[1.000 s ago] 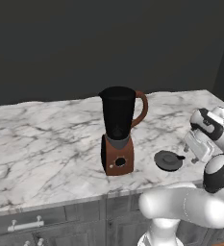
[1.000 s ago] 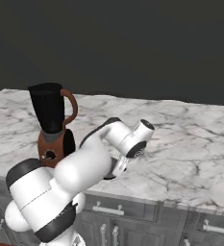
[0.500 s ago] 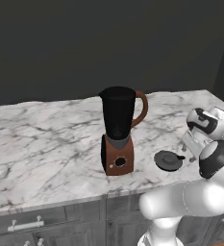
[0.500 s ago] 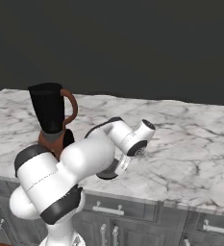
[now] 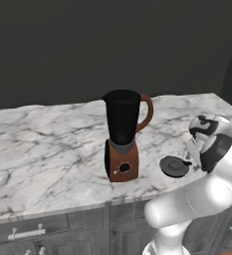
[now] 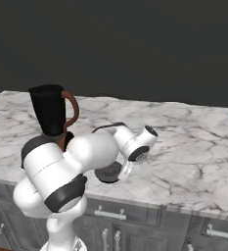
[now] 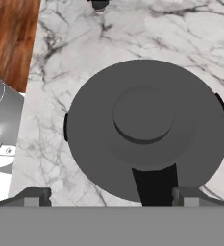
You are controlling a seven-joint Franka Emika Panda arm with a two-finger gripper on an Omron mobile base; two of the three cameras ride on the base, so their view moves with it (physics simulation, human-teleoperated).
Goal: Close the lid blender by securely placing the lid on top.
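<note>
The blender (image 5: 122, 137) stands upright on the marble counter, its black jar open at the top and its reddish-brown base below; it also appears at the left (image 6: 51, 112). The lid (image 5: 174, 166), a flat dark grey disc with a raised centre, lies on the counter to the blender's right, near the front edge. From the hand, the lid (image 7: 144, 120) spreads wide just below. My gripper (image 7: 112, 196) hangs open directly over it, one fingertip (image 7: 34, 196) off each side of the black tab at the disc's edge, holding nothing. The gripper (image 6: 125, 168) sits just above the lid (image 6: 107, 173).
The marble counter (image 5: 48, 149) runs wide to the left and behind the blender. Its front edge lies close to the lid, with grey drawers (image 6: 135, 215) below. A dark wall backs the counter. Wooden floor (image 7: 10, 38) shows past the counter's edge.
The arm has swung its elbow and the hand has shifted slightly over the lid. Blender and lid have not moved. The jaws stay wide.
</note>
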